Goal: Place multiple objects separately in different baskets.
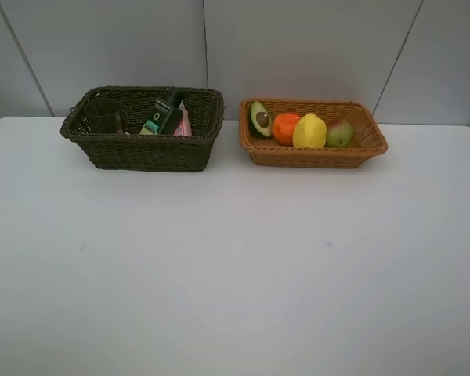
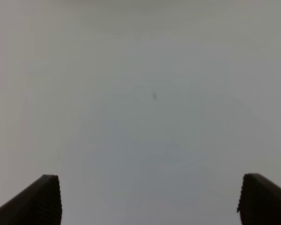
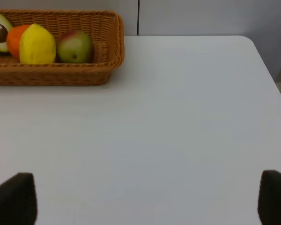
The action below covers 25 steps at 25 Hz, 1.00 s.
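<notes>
The dark brown-green basket [image 1: 145,149] stands at the back left and holds the translucent cup [image 1: 103,116], the dark green pump bottle [image 1: 168,114] and the small pink bottle [image 1: 183,124]; the marker is hidden. The light orange-tan basket [image 1: 313,156] at the back right holds the halved avocado [image 1: 260,119], orange [image 1: 285,128], lemon [image 1: 309,131] and mango [image 1: 339,133]. It also shows in the right wrist view [image 3: 61,75] with the lemon [image 3: 36,44] and mango [image 3: 75,46]. Neither arm shows in the high view. My left gripper [image 2: 150,199] is open over bare table. My right gripper [image 3: 147,199] is open and empty.
The white table [image 1: 235,266] reaches the front; its right edge and rounded back corner show in the right wrist view [image 3: 262,61]. A grey panelled wall [image 1: 298,47] stands right behind the baskets.
</notes>
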Available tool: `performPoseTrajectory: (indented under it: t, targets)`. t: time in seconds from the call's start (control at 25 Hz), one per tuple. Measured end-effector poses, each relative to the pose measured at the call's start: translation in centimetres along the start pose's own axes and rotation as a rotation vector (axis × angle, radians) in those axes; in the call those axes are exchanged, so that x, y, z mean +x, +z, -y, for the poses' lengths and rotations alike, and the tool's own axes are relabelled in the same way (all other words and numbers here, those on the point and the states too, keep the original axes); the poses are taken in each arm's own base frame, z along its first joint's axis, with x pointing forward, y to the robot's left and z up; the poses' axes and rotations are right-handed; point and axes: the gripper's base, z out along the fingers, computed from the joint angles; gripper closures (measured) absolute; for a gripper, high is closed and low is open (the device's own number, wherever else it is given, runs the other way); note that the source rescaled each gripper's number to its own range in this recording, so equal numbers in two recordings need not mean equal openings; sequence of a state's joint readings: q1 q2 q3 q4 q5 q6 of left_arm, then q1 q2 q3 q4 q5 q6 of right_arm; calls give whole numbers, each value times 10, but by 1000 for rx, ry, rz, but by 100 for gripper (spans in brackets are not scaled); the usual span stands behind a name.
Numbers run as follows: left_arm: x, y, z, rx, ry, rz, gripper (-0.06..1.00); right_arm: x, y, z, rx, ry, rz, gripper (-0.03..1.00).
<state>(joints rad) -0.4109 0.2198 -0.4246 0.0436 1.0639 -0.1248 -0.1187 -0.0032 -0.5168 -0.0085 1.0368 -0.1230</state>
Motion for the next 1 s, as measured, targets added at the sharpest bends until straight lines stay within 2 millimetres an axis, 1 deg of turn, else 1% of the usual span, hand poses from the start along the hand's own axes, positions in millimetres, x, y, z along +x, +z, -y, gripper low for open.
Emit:
performPoseTrajectory:
  t: [0.32, 0.56, 0.68, 0.92, 1.0]
  targets:
    - [13, -15, 0, 42, -18, 141, -5, 0, 0, 0, 0, 0, 0, -3]
    - [15, -18, 0, 35, -31, 169, -5, 0, 0, 0, 0, 0, 0, -3]
    - [15, -18, -1, -17, -77, 174, -5, 0, 0, 0, 0, 0, 0, -3]
    - [15, -18, -3, -176, -204, 187, -6, 0, 0, 0, 0, 0, 0, -3]
    - [15, -19, -3, -192, -217, 190, -6, 0, 0, 0, 0, 0, 0, -3]
